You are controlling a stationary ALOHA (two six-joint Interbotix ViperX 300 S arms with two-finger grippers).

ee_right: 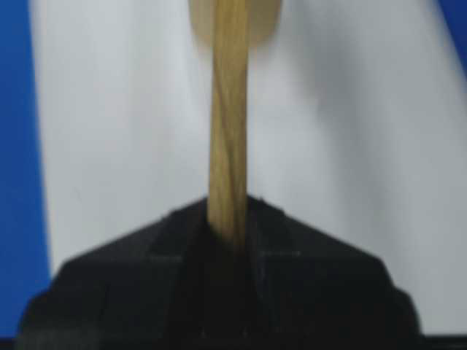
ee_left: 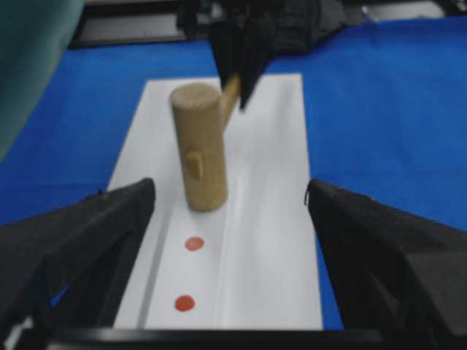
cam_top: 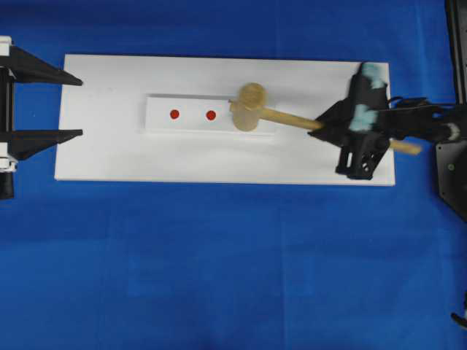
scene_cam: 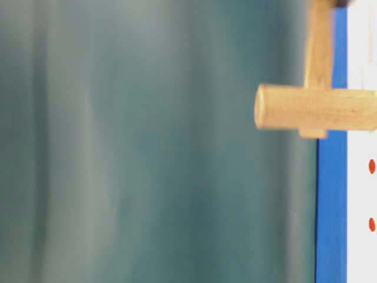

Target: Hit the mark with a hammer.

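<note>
The hammer (cam_top: 249,107), a light-tan wooden mallet, stands with its head upright over the right end of a raised white strip (cam_top: 160,120). Its lower face (ee_left: 206,200) is down at the strip, just beyond the nearer of two red marks (cam_top: 211,115) (cam_top: 174,114). The marks show uncovered in the left wrist view (ee_left: 193,243) (ee_left: 184,302). My right gripper (cam_top: 325,124) is shut on the slim handle (ee_right: 228,131), with the handle's end sticking out behind it. My left gripper (cam_top: 80,108) stands open at the board's left edge, holding nothing (ee_left: 230,189).
The strip lies on a white board (cam_top: 219,160) over a blue cloth (cam_top: 219,270). The table-level view shows the hammer head (scene_cam: 312,109) against a blurred teal backdrop, with the board's edge (scene_cam: 359,194) at the right.
</note>
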